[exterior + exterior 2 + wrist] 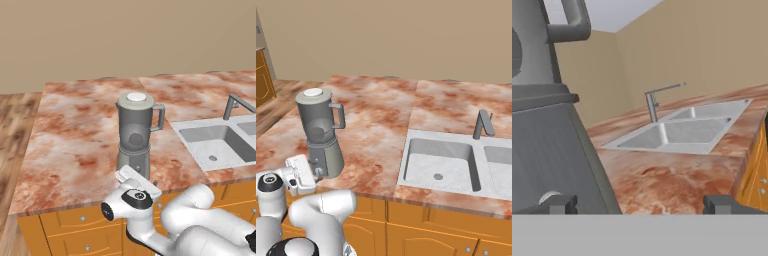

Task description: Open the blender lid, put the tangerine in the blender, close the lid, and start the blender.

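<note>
Glossy white rounded arm links, dark joint caps, white boxy hand, small dark fingers (pixel 558 204).

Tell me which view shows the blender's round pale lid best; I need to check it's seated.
The left base view: the round pale grey-beige blender lid with its white centre cap sits flat on the smoky jar, seen from above. The right base view shows it too, about the same size and also from above. The hand view cuts the jar off below the lid.

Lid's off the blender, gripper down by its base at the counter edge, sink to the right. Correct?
Not quite: the blender lid is on, seated on the jar rim, as the left base view shows. The rest holds: the gripper sits low beside the base of the blender at the counter edge, and the sink lies to the right.
</note>
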Motion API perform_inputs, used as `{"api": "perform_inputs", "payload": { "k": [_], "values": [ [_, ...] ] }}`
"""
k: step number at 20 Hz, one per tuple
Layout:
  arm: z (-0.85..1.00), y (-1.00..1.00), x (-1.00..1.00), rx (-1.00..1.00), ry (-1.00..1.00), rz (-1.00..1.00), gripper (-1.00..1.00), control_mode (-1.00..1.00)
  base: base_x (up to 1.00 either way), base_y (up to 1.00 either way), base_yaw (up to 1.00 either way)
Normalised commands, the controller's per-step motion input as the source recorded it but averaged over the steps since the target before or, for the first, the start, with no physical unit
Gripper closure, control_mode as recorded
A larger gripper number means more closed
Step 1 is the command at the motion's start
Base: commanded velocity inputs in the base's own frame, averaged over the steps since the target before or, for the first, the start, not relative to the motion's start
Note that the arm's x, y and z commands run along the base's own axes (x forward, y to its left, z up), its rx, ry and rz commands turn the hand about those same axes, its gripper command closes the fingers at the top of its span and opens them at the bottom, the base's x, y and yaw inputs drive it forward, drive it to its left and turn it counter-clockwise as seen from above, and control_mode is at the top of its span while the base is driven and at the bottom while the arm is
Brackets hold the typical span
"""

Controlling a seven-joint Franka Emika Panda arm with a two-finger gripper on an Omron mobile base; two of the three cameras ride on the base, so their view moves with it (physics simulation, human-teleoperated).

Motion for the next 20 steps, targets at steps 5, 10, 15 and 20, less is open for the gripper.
{"api": "perform_inputs", "payload": {
  "k": [5, 10, 15, 20],
  "values": [
    [-0.13, 0.10, 0.31, 0.00, 0.00, 0.03, -1.00, -1.00, 0.00, 0.00, 0.00],
    [-0.21, 0.12, 0.30, 0.00, 0.00, 0.03, -1.00, -1.00, 0.00, 0.00, 0.00],
    [-0.06, 0.06, 0.05, 0.00, -0.04, 0.01, -1.00, -1.00, 0.00, 0.00, 0.00],
    [0.23, 0.00, -0.71, 0.00, -0.26, 0.00, -1.00, -1.00, 0.00, 0.00, 0.00]
  ]
}}
